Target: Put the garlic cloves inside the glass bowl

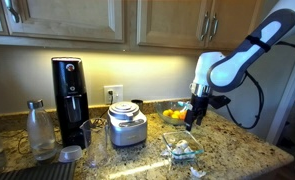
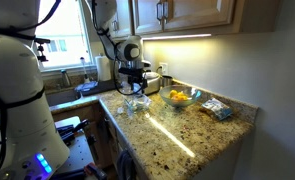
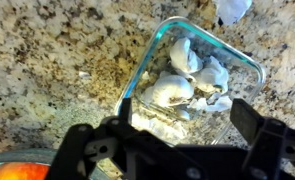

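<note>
The jaws stand wide apart and empty just above the bowl (image 3: 145, 65), where several cloves (image 3: 187, 78) lie heaped, so a drop-off looks complete. A stray piece of garlic skin lies on the worktop (image 3: 57, 60) just outside the rim, so the next move likely calls for moving away with the jaws open. The worktop is speckled granite in a kitchen, under wooden cabinets (image 1: 87, 20).
</note>
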